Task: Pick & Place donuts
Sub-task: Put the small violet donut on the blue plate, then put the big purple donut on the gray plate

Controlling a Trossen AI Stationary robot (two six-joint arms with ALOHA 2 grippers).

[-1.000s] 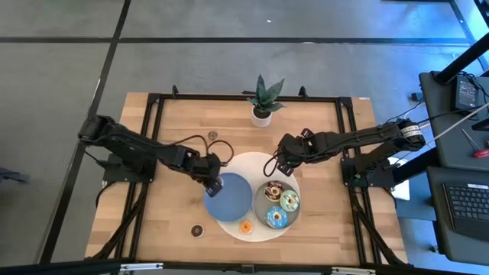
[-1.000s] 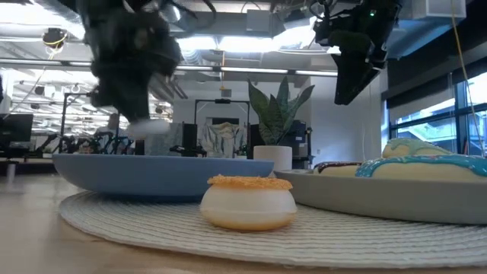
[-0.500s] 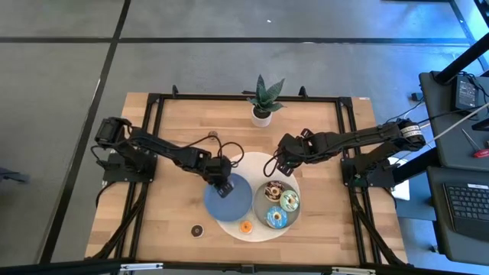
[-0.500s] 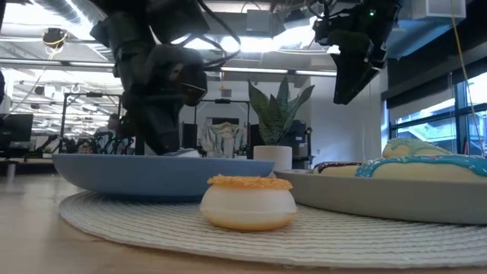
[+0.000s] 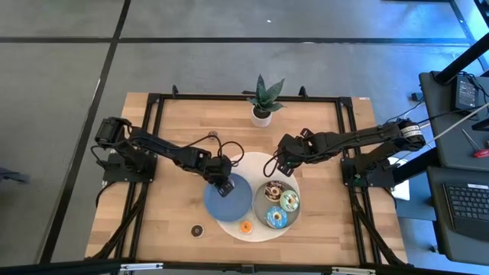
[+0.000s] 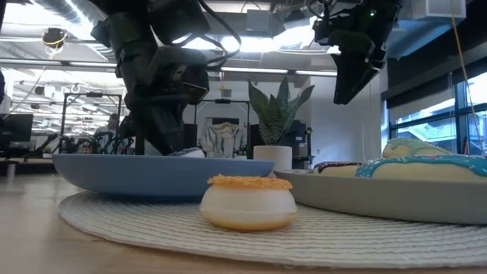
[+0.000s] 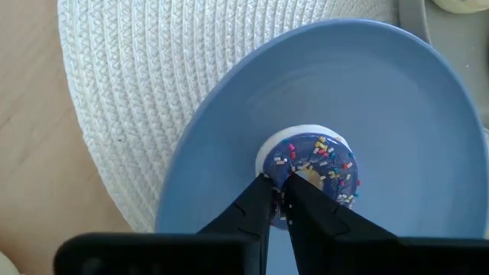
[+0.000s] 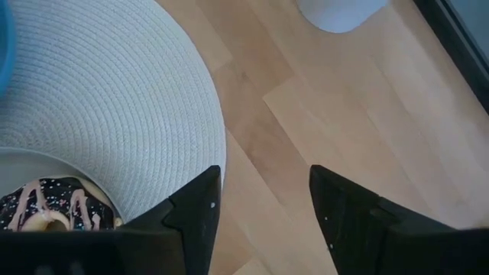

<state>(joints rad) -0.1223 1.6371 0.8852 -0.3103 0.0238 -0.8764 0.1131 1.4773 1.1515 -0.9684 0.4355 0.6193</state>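
A donut with dark blue sprinkled icing (image 7: 315, 162) lies on the blue plate (image 5: 233, 205), which sits on a round white woven mat (image 5: 252, 162). My left gripper (image 5: 224, 187) reaches down into the plate and is shut on this donut. The grey plate (image 5: 294, 215) beside it holds three donuts: brown (image 5: 273, 191), green (image 5: 289, 201), light blue (image 5: 276, 218). An orange mini donut (image 5: 245, 226) rests on the mat's near edge. A brown mini donut (image 5: 197, 230) lies on the table. My right gripper (image 5: 273, 166) hangs open over the mat's far side. My left gripper pinches the donut's ring (image 7: 280, 200) on the side toward the arm, one finger at the outer edge and one (image 7: 299, 189) by the hole. The fingers slant down from the table's left. The donut lies flat on the blue plate, icing up.
A potted plant (image 5: 262, 103) stands at the far middle of the table. A small dark ring (image 5: 213, 135) lies on the far left wood. Bare wood lies left of the mat and along the near edge.
My left gripper has come down and toward the table's right with the donut, from above the blue plate's left rim into the plate. The donut now lies on the plate. For the last half second the arm has kept still.
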